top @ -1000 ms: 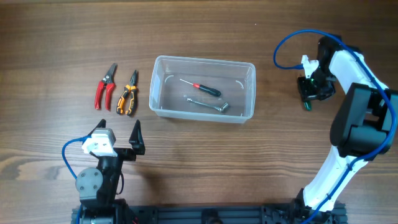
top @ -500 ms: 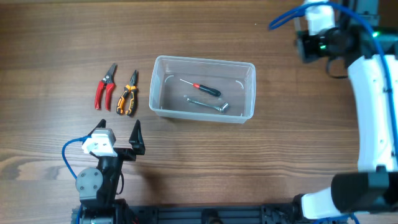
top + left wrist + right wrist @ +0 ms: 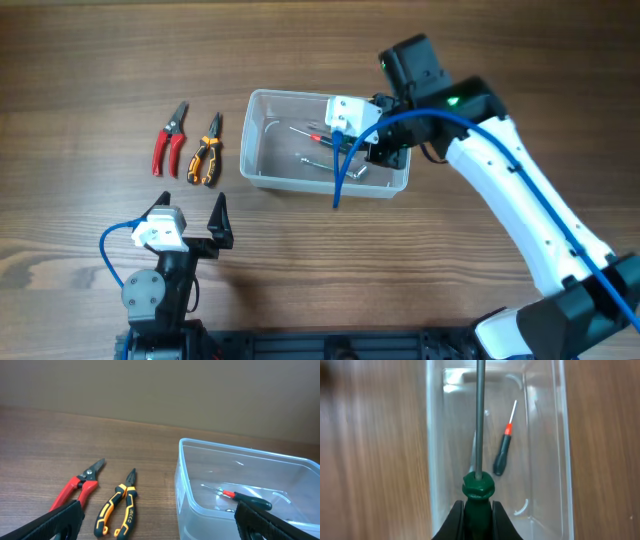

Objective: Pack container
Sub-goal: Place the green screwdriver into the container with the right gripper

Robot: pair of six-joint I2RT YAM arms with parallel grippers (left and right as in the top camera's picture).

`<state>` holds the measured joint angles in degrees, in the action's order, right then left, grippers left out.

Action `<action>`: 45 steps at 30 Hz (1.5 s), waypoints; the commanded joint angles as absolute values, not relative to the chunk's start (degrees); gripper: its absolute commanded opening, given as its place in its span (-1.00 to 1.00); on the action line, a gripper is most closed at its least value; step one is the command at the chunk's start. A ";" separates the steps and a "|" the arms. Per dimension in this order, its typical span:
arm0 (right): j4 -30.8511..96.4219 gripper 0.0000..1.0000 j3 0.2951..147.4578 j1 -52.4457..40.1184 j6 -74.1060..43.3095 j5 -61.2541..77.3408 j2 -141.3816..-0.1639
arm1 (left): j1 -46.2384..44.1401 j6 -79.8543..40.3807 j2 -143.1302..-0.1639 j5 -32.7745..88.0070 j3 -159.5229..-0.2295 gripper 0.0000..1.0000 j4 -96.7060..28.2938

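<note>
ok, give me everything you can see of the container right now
The container is a clear, translucent plastic tub, rectangular with rounded corners and a thick rim, open-topped and upright on the wooden table. Inside lie a small black-handled screwdriver with a red collar and a grey metal tool. The right hand is over its right part, gripping a green-handled screwdriver whose shaft runs above the tub's inside. The orange pliers lie to its left, apart from it.
</note>
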<state>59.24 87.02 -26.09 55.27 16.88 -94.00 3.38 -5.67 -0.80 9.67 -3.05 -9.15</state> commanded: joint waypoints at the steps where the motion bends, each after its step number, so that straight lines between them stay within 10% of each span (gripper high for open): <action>1: 52.42 -0.91 79.77 -26.20 55.24 16.56 -95.48 | 3.05 -4.78 -0.27 9.54 -2.76 0.99 -9.02; 15: 39.92 -0.91 76.38 -26.20 47.27 16.58 -114.74 | 3.05 -4.78 -0.27 9.54 -2.76 1.00 -9.02; 18: 38.37 0.30 76.38 -26.20 44.38 16.56 -116.27 | 3.05 -4.78 -0.27 9.54 -2.76 1.00 -9.02; 19: 37.74 0.36 76.38 -26.20 44.03 16.58 -116.40 | 3.05 -4.78 -0.27 9.54 -2.76 0.99 -9.02; 37: 48.49 0.25 99.29 -26.17 27.64 16.38 -104.99 | 3.05 -4.78 -0.27 9.54 -2.76 1.00 -9.02; 45: 53.80 0.67 102.96 -15.62 4.32 -12.91 -97.58 | 3.05 -4.78 -0.27 9.54 -2.76 1.00 -9.02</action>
